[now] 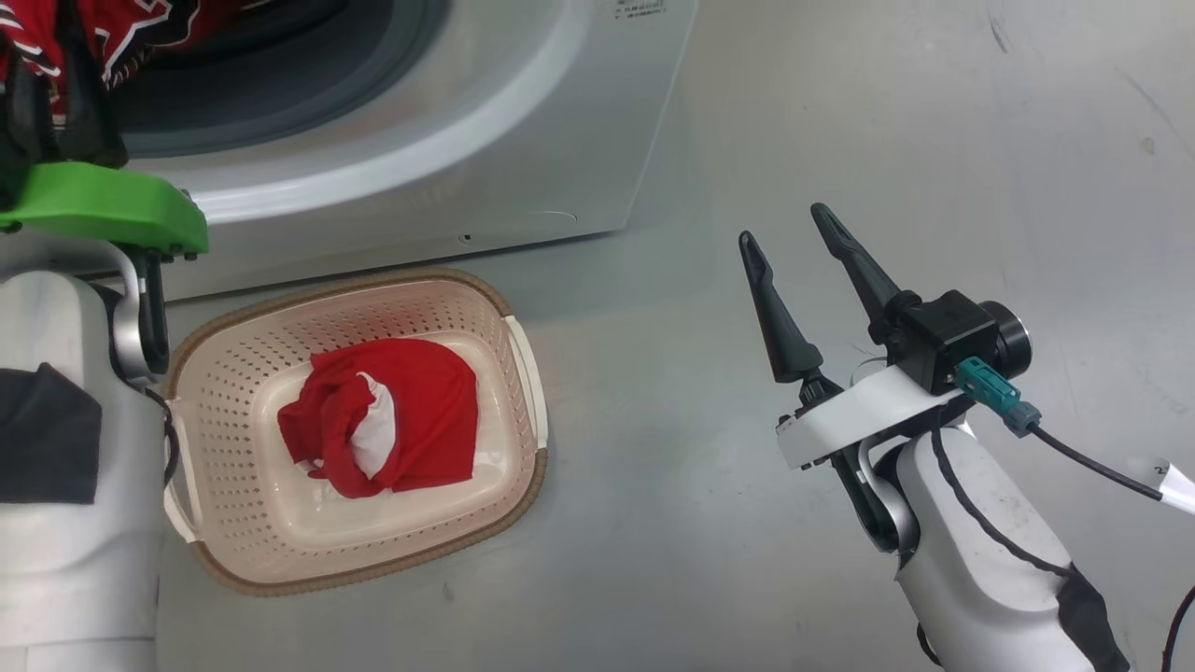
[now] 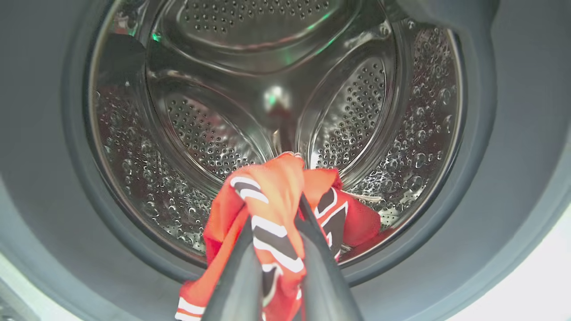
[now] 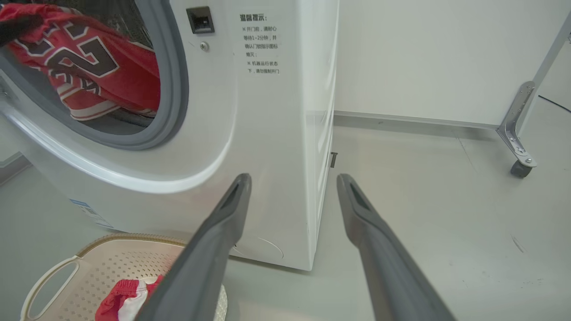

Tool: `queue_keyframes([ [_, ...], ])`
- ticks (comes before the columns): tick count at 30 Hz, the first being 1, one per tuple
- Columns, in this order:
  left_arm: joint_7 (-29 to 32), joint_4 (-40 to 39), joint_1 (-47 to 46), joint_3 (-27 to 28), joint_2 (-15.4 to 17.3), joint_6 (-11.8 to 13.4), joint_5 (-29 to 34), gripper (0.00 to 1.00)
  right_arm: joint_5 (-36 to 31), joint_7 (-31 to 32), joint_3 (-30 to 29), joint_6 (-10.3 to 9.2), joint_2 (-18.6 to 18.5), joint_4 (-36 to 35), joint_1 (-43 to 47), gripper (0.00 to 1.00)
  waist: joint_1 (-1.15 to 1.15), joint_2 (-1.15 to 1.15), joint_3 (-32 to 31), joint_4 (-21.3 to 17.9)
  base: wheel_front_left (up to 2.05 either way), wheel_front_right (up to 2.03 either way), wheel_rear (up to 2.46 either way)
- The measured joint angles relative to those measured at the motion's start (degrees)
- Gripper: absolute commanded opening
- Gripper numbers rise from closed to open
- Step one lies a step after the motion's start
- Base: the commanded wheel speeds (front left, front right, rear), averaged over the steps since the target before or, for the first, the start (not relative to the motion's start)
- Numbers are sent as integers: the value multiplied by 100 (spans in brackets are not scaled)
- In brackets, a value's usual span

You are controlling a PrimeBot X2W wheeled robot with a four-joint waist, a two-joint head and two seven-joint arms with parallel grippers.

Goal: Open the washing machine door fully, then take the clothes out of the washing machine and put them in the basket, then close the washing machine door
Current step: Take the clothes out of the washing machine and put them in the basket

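Left wrist view looked along the left fingers, which were drawn almost together on a fold of the jersey. Red cloth with black-and-white stripes was bunched between them and spilled down past both. Beyond the fingertips the jersey trailed over the lower lip of the gasket, and its far end lay on the bottom of the perforated drum.

In the head view, the right fingers were right of centre, a little above mid-height. They were spread wide above the floor and held nothing. To their left the basket sat on the floor just in front of the washer, with a red garment with a white patch crumpled in its middle. A green bracket on the left arm hung beyond the basket's far left corner. Past it, at the washer's opening, a bit of the jersey showed.

From the right wrist view, the right fingers stood well apart and empty, pointing at the washer's front corner. The basket lay at the lower left, its garment partly hidden behind one finger. Farther on, the jersey, with large dark numerals, hung at the mouth inside the gasket. A printed label sat beside the opening. Farthest were a white wall and a metal leg on a caster.
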Motion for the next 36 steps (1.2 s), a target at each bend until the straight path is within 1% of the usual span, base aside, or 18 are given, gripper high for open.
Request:
queue_keyframes([
  [1, 0, 0, 0, 0, 0, 0, 0, 0, 0, 0, 0, 0, 0, 0, 0, 100, 0, 0, 0, 0, 0, 0, 0],
  [8, -25, -675, 443, -27, -104, 0, 2, 0, -2, 0, -73, 33, -1, 99, 210, 100, 0, 0, -397, 156, 0, 0, 0],
  [10, -27, -869, 583, -19, -109, 1, 11, 0, -2, 0, -78, 73, -1, 132, 254, 100, 0, 0, -507, 187, 0, 0, 0],
  [14, -27, -1269, 844, -26, -124, 2, 63, 0, -3, 0, -121, 74, -1, 159, 380, 100, 0, 0, -727, 232, 0, 0, 0],
  [18, -30, -1693, 1077, -31, -135, 19, 138, 0, -53, 0, -147, 122, 0, 218, 532, 100, 0, 0, -942, 268, 0, 0, 0],
  [28, -55, -2875, 1494, -45, -141, 56, 281, 0, -58, 0, -213, 143, 1, 304, 864, 100, 0, 0, -1459, 334, 0, 0, 0],
  [30, -55, -3076, 1591, -45, -141, 59, 319, 0, -58, 0, -216, 174, 2, 321, 925, 100, 0, 0, -1553, 344, 0, 0, 0],
  [36, -55, -3591, 1923, -45, -141, 62, 390, 0, -58, 0, -218, 183, 2, 336, 1064, 100, 0, 0, -1804, 356, 0, 0, 0],
])
